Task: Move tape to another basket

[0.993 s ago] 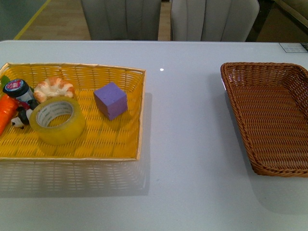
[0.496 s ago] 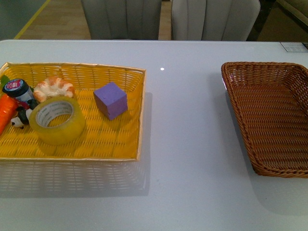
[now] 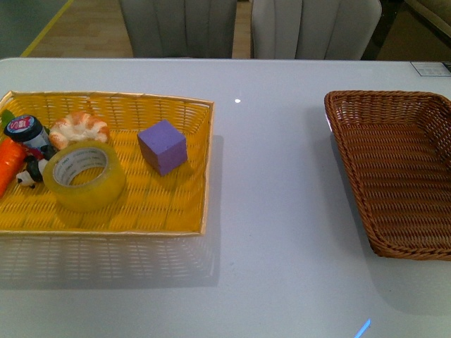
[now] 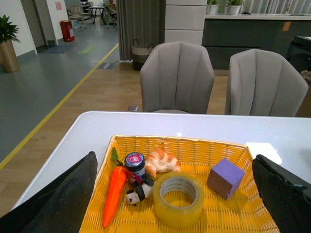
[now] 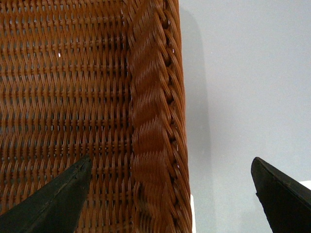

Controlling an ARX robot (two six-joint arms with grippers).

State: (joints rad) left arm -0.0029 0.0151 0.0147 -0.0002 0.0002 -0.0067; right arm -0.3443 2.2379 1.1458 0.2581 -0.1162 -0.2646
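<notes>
The tape (image 3: 84, 176) lay flat in the yellow basket (image 3: 106, 231) on the left, with a purple cube (image 3: 162, 146), a toy carrot (image 3: 8, 165) and a little jar (image 3: 27, 130). The brown basket (image 3: 345, 158) sat well apart on the right. The left gripper (image 4: 175, 156) hung near the yellow basket, the right gripper (image 5: 170, 159) over the brown rim, both spread wide

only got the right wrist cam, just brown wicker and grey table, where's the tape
Observer: The tape lies flat in the yellow basket, at the left of the front view.
Operator: anything crowding it
Observer: An orange-and-white toy sits close behind it; the purple cube stands apart.
Operator: left claw on it yet
Observer: No, the left claw is open and off the tape, which shows between its fingers in the left wrist view.
</notes>
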